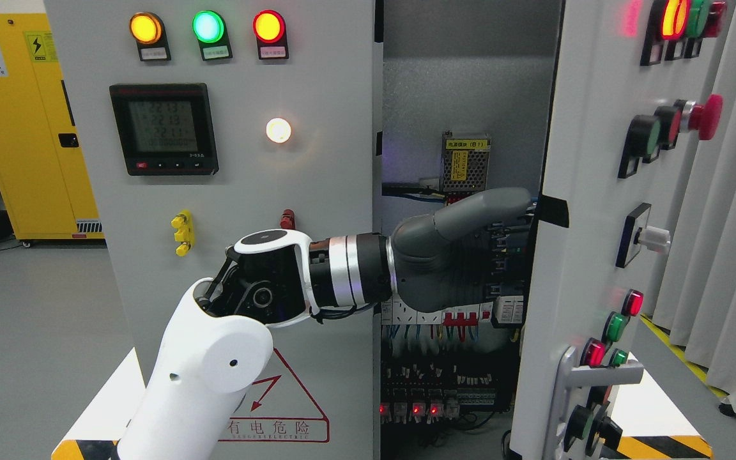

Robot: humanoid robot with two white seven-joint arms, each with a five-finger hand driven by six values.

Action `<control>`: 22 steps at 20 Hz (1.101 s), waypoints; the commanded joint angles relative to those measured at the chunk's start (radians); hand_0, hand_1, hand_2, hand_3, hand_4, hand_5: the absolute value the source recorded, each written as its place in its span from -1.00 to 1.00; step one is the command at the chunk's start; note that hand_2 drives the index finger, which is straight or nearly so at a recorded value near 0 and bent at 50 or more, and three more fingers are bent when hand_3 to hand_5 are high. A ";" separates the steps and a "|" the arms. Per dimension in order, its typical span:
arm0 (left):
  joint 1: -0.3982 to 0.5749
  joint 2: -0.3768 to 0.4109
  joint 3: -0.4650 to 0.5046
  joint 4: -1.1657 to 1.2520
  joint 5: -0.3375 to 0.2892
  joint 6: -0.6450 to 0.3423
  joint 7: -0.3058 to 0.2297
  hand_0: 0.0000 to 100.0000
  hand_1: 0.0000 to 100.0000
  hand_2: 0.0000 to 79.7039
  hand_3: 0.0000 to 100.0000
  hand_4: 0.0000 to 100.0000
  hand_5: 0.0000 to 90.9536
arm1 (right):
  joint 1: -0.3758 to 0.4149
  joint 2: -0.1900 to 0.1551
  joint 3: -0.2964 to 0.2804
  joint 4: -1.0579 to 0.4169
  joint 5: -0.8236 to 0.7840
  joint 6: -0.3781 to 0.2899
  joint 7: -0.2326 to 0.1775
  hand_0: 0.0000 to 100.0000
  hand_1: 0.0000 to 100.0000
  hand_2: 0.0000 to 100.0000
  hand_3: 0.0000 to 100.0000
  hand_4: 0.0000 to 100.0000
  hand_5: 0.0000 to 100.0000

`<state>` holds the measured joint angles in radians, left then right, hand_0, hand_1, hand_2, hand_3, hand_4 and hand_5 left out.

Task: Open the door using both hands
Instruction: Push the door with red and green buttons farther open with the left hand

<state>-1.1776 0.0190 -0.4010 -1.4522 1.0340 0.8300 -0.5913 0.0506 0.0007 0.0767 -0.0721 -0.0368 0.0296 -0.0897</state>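
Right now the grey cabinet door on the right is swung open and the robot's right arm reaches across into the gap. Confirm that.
Not quite: it is the left arm, entering from the lower left in the head view, that reaches across. Its robot hand is close to the grey cabinet door, which is indeed swung open, showing the wiring inside.

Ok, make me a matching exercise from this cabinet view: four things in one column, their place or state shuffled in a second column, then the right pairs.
Things:
1. digital meter
2. right-hand door
3. left arm
4. yellow cabinet

Place or state:
A. swung open, seen nearly edge on
B. standing at the far left, behind the panel
C. on the closed left door, below the three lamps
D. reaching across into the opening, its hand close to the door edge

Pairs: 1-C, 2-A, 3-D, 4-B
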 commanded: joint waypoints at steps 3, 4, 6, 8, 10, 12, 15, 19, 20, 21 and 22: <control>-0.007 -0.077 -0.025 0.015 -0.003 -0.009 -0.001 -0.76 0.11 -1.00 -1.00 -1.00 -1.00 | 0.000 0.027 0.000 0.000 0.000 0.000 -0.001 -1.00 0.00 -0.92 -1.00 -1.00 -1.00; -0.007 -0.089 -0.027 0.015 -0.003 -0.009 -0.001 -0.76 0.11 -1.00 -1.00 -1.00 -1.00 | 0.000 0.027 0.000 0.000 0.000 0.001 -0.001 -1.00 0.00 -0.92 -1.00 -1.00 -1.00; -0.008 -0.114 -0.038 0.015 -0.005 -0.009 -0.001 -0.76 0.11 -1.00 -1.00 -1.00 -1.00 | 0.002 0.027 0.000 0.002 0.000 0.000 -0.001 -1.00 0.00 -0.92 -1.00 -1.00 -1.00; -0.008 -0.128 -0.056 0.015 -0.014 -0.011 0.001 -0.76 0.11 -1.00 -1.00 -1.00 -1.00 | 0.002 0.025 0.000 0.000 0.000 0.000 -0.001 -1.00 0.00 -0.92 -1.00 -1.00 -1.00; -0.007 -0.142 -0.076 0.018 -0.032 -0.012 0.001 -0.76 0.11 -1.00 -1.00 -1.00 -1.00 | 0.003 0.025 0.000 0.002 0.000 0.000 -0.001 -1.00 0.00 -0.92 -1.00 -1.00 -1.00; -0.005 -0.165 -0.084 0.026 -0.057 -0.012 0.002 -0.76 0.11 -1.00 -1.00 -1.00 -1.00 | 0.003 0.025 0.000 0.002 0.000 0.001 -0.001 -1.00 0.00 -0.92 -1.00 -1.00 -1.00; -0.007 -0.185 -0.107 0.032 -0.068 -0.018 0.004 -0.76 0.11 -1.00 -1.00 -1.00 -1.00 | 0.005 0.025 0.000 0.000 0.000 0.000 -0.001 -1.00 0.00 -0.92 -1.00 -1.00 -1.00; -0.008 -0.186 -0.121 0.029 -0.068 -0.026 0.004 -0.76 0.11 -1.00 -1.00 -1.00 -1.00 | 0.005 0.025 0.000 0.002 0.000 0.000 -0.001 -1.00 0.00 -0.92 -1.00 -1.00 -1.00; -0.008 -0.186 -0.121 0.029 -0.068 -0.026 0.004 -0.76 0.11 -1.00 -1.00 -1.00 -1.00 | 0.006 0.025 0.000 0.002 0.000 0.000 -0.001 -1.00 0.00 -0.92 -1.00 -1.00 -1.00; -0.011 -0.186 -0.121 0.029 -0.068 -0.028 0.004 -0.76 0.11 -1.00 -1.00 -1.00 -1.00 | 0.006 0.025 0.000 0.000 0.000 0.001 -0.001 -1.00 0.00 -0.92 -1.00 -1.00 -1.00; -0.017 -0.186 -0.121 0.032 -0.068 -0.026 0.004 -0.76 0.11 -1.00 -1.00 -1.00 -1.00 | 0.006 0.025 0.002 0.002 0.000 0.000 -0.001 -1.00 0.00 -0.92 -1.00 -1.00 -1.00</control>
<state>-1.1867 -0.1233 -0.4832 -1.4298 0.9742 0.8057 -0.5874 0.0553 0.0001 0.0768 -0.0714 -0.0368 0.0300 -0.0897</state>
